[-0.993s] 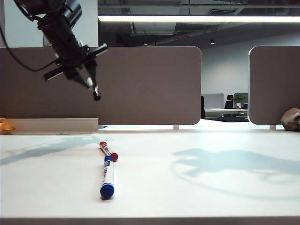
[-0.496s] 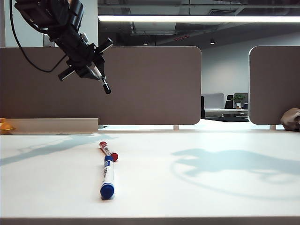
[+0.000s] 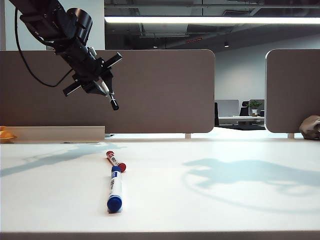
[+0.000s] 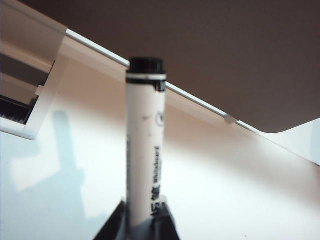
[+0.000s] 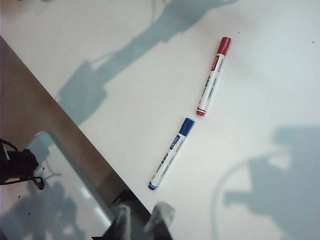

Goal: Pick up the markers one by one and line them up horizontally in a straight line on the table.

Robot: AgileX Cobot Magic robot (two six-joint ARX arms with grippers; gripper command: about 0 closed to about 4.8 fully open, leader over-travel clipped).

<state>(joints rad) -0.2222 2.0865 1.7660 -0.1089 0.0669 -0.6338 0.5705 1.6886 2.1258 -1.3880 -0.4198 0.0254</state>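
My left gripper hangs high above the table's back left, shut on the black-capped marker, which slants down to the right out of it. In the left wrist view that marker stands out from between the fingers, black end away from the camera. The red marker and the blue marker lie end to end on the table left of centre, a small gap between them. The right wrist view shows the red marker and blue marker from above. My right gripper sits over the table's edge, slightly open and empty; the exterior view does not show it.
Grey-brown partition panels stand along the back with a gap at the right. A low ledge and an orange thing sit at the back left, a grey lump at the back right. Black cables lie below the table edge.
My left arm has swung to the right with the black marker still in the gripper; the marker's tip now sits further right. The red and blue markers have not moved.
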